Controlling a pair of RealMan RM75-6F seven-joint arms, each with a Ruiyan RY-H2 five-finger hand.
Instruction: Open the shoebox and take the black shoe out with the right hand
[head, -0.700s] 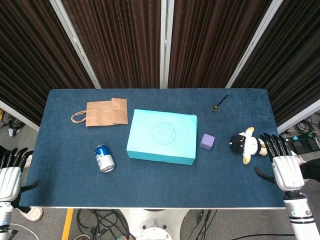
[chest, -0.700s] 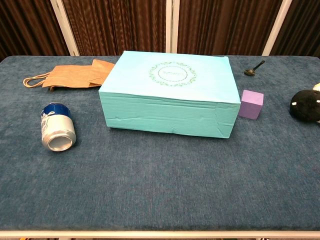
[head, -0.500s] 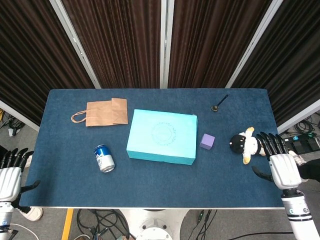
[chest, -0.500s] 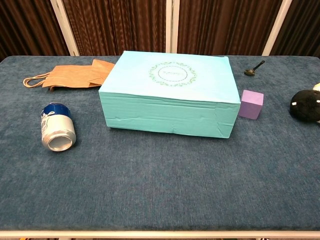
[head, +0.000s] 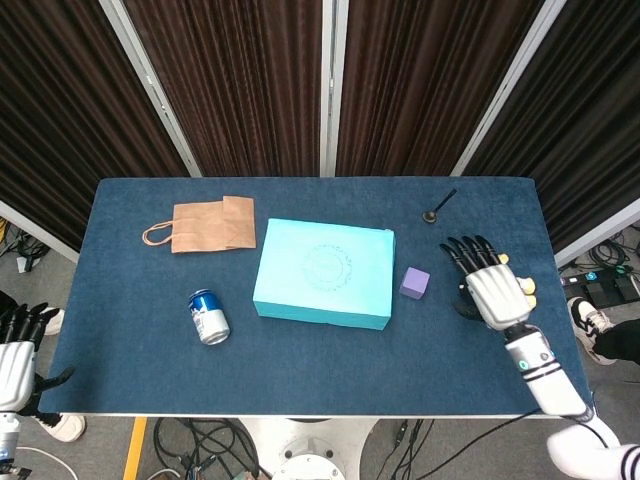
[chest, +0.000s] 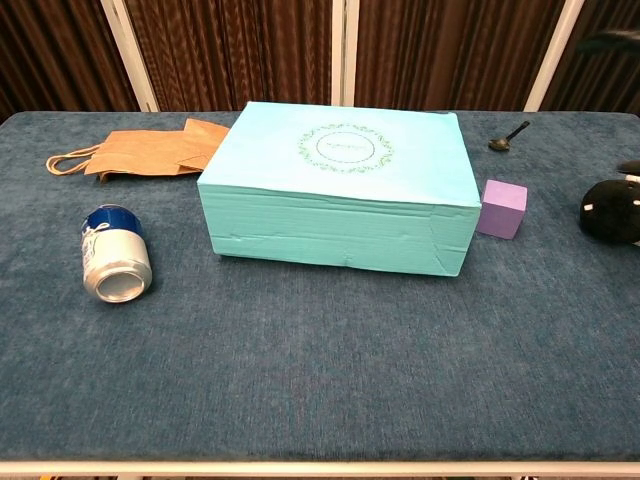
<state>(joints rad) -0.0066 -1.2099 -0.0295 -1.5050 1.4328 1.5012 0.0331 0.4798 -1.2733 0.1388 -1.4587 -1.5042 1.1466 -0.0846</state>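
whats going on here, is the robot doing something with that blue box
Nothing is being handled yet. The turquoise shoebox sits closed mid-table. The right hand is open above the table to the box's right, over the plush toy and just beyond the purple cube. The left hand is off the table's near-left corner, holding nothing.

Paper bag, soda can, purple cube, spoon
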